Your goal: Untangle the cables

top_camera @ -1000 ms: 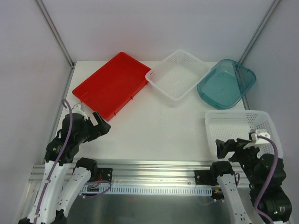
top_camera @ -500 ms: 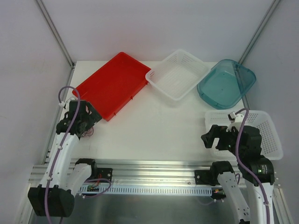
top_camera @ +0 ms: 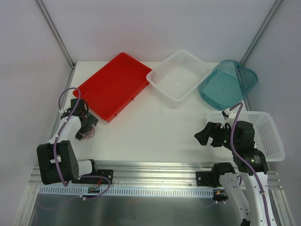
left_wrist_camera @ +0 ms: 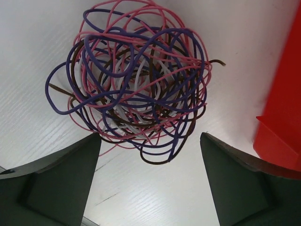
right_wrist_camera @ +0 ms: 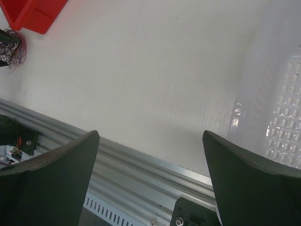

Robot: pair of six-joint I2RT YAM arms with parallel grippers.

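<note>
The cables (left_wrist_camera: 136,80) are one tangled ball of thin purple, pink, dark red and whitish wire lying on the white table. In the top view the cables (top_camera: 84,135) sit at the left edge, just in front of the red tray. My left gripper (left_wrist_camera: 150,141) is open and empty, its jaws wide apart just short of the ball's near side, not touching it. In the top view the left gripper (top_camera: 88,128) hovers at the ball. My right gripper (top_camera: 202,136) is open and empty (right_wrist_camera: 150,136) over the bare table near the front rail. The cables (right_wrist_camera: 11,47) show far off in its view.
A red tray (top_camera: 115,84) lies at the back left, close to the ball (left_wrist_camera: 282,94). A white basket (top_camera: 178,75) and a teal tub (top_camera: 228,84) stand at the back. Another white basket (top_camera: 256,129) is beside the right arm. An aluminium rail (top_camera: 150,169) runs along the front edge.
My left arm has swung out and tipped down onto the cable ball. My right arm has moved left and forward, off the white basket toward the table's middle.
</note>
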